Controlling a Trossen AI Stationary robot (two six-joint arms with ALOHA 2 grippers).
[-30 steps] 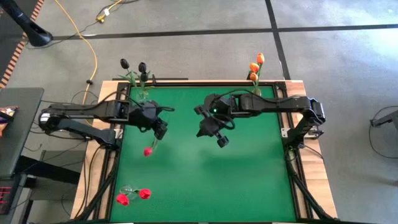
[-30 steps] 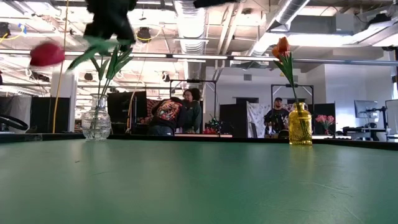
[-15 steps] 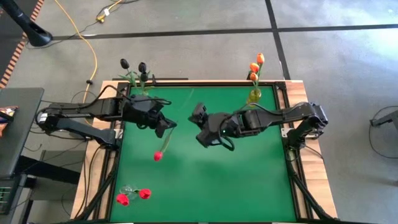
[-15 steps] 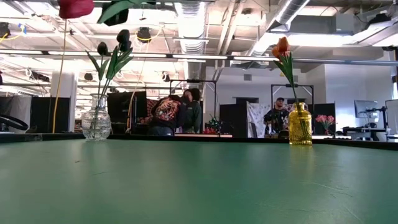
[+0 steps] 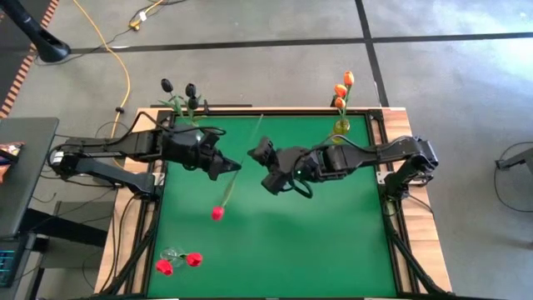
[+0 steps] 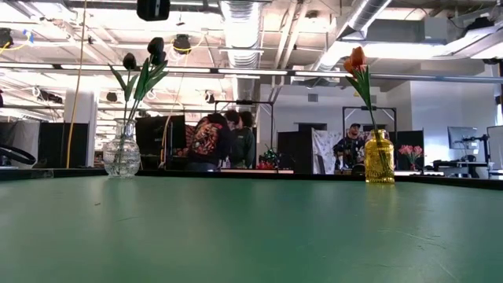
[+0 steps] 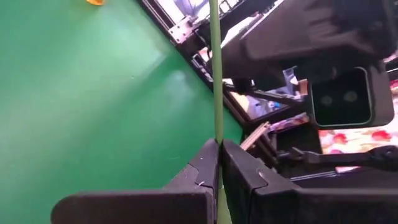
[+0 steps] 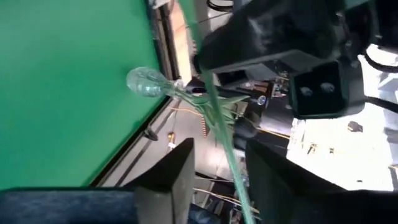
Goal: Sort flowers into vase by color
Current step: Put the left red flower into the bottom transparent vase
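Observation:
A red tulip is held above the green table; in the high view its head (image 5: 217, 213) points toward the near edge and its thin stem (image 5: 250, 137) runs toward the far edge. My left gripper (image 5: 228, 169) is shut on that stem. My right gripper (image 5: 261, 155) is open close by on the right. In its wrist view the stem (image 8: 219, 127) passes between its two fingers (image 8: 171, 177), and I see no contact. A clear vase (image 5: 192, 127) holds black tulips, a yellow vase (image 5: 341, 127) orange ones, and a clear vase (image 5: 171, 254) near left red ones. My left gripper pinches the tulip's stem (image 7: 217, 127) between its two shut fingers (image 7: 202, 168), at a point between head and stem end. The fingers come level from the table's left and lie across the stem. The flower is lifted clear, head slanting toward the near edge.
The three vases stand at the table's edges: far left (image 6: 121, 153), far right (image 6: 379, 157) and near left. The middle and right of the green mat (image 5: 333, 233) are bare. People stand in the room beyond the far edge (image 6: 224, 141).
My left gripper has moved toward the table's right and risen, carrying the red tulip; its head has swung toward the near edge and centre and left the top of the low view. My right gripper has moved left toward the stem and now flanks it.

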